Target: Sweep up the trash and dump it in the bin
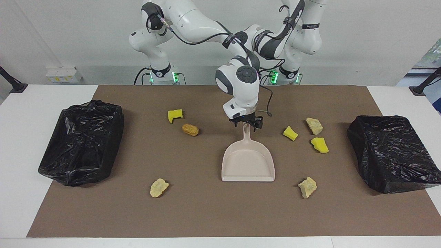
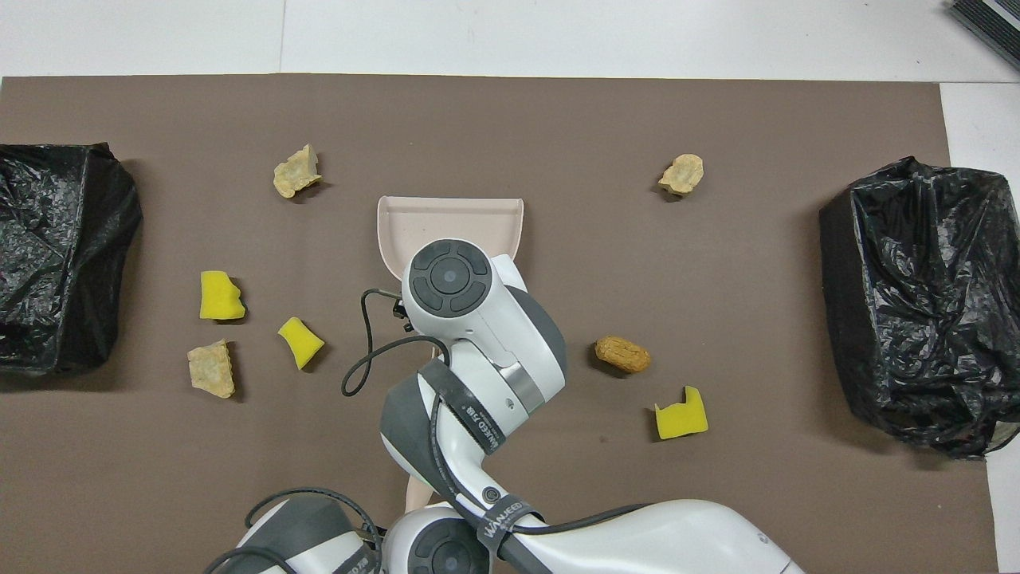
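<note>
Settling at the handle of the beige plastic dustpan (image 1: 248, 162), the right gripper (image 1: 246, 123) is preparing to take it; its claw is open, not yet gripping. The left arm is moving, folded back near its base, claw closed. Next, securing that handle is coming before gathering the yellow and brown crumbly scraps (image 1: 290, 133).

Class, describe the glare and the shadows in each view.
Facing view: glints speckle the black bags; the dustpan casts hardly any shadow. Overhead view: the scraps' shadows are short and soft, as beside the brown scrap.
</note>
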`<action>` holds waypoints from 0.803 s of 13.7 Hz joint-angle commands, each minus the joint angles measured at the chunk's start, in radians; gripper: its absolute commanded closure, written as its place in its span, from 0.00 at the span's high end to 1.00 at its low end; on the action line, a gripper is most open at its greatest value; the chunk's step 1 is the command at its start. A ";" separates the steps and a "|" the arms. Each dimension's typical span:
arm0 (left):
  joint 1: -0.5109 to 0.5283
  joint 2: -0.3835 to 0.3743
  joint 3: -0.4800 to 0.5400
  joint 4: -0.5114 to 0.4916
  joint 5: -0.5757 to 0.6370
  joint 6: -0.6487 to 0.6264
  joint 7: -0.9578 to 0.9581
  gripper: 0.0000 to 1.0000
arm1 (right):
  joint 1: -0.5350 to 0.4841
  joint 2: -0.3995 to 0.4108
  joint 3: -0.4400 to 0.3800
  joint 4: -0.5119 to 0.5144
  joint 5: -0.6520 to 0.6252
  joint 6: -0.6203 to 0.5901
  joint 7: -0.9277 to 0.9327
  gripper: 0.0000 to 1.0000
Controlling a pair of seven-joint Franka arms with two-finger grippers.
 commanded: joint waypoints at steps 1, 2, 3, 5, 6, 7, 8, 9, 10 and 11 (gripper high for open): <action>0.132 -0.001 0.042 0.011 -0.036 -0.014 0.130 0.20 | 0.022 -0.053 0.017 -0.097 -0.014 0.048 -0.013 0.78; 0.142 -0.001 0.042 0.005 -0.036 -0.013 0.146 0.35 | 0.025 -0.059 0.018 -0.105 -0.013 0.048 -0.026 0.61; 0.146 -0.003 0.042 -0.003 -0.036 -0.013 0.172 0.53 | 0.026 -0.067 0.020 -0.118 0.006 0.050 -0.030 0.58; 0.174 -0.003 0.042 -0.010 -0.037 -0.010 0.224 0.78 | 0.028 -0.076 0.020 -0.132 0.026 0.048 -0.031 0.57; 0.176 -0.005 0.042 -0.017 -0.042 -0.004 0.226 0.78 | 0.029 -0.079 0.020 -0.135 0.026 0.042 -0.037 0.54; 0.176 -0.006 0.042 -0.021 -0.045 0.007 0.226 0.78 | 0.029 -0.079 0.020 -0.132 0.024 0.035 -0.060 0.49; 0.176 -0.009 0.042 -0.035 -0.048 0.016 0.226 0.78 | 0.028 -0.079 0.020 -0.131 0.024 0.028 -0.082 0.49; 0.174 -0.011 0.042 -0.037 -0.048 0.024 0.227 0.78 | 0.028 -0.079 0.018 -0.128 0.021 0.018 -0.086 0.49; 0.174 -0.011 0.042 -0.040 -0.048 0.030 0.229 0.78 | 0.028 -0.079 0.020 -0.128 0.015 0.012 -0.100 0.49; 0.169 -0.012 0.040 -0.041 -0.048 0.030 0.235 0.78 | 0.028 -0.079 0.020 -0.128 0.012 0.007 -0.128 0.49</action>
